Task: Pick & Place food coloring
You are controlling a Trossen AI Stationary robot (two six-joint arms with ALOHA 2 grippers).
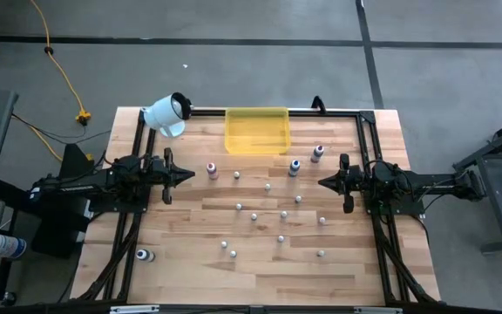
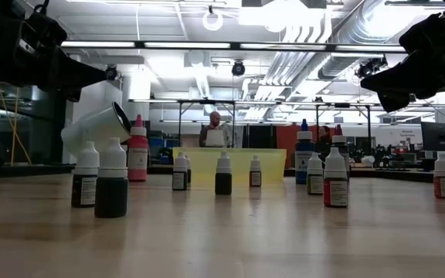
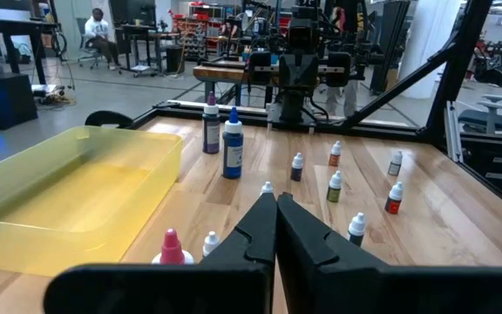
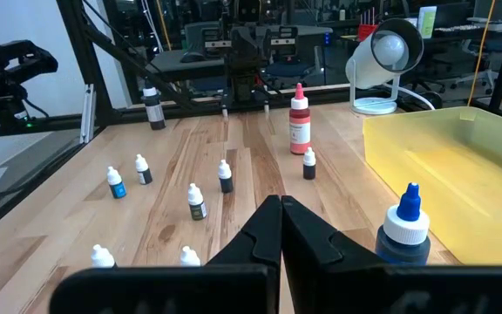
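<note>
Several tiny food coloring bottles (image 1: 254, 215) stand upright, scattered over the middle of the wooden table. Taller ones stand farther back: a pink one (image 1: 213, 170) just in front of my left gripper, a blue one (image 1: 295, 166) and a purple one (image 1: 318, 153) near my right gripper. My left gripper (image 1: 190, 174) hovers shut at the table's left side, pointing level toward the right. My right gripper (image 1: 322, 182) hovers shut at the right side, pointing level toward the left. Both are above the bottles and touch nothing.
A translucent yellow tray (image 1: 256, 131) sits at the far edge, centre. A big white cylinder (image 1: 166, 112) stands at the far left corner. Black frame rails (image 1: 138, 157) run along the table's left, right and far sides. One dark bottle (image 1: 145, 255) stands alone near the left front.
</note>
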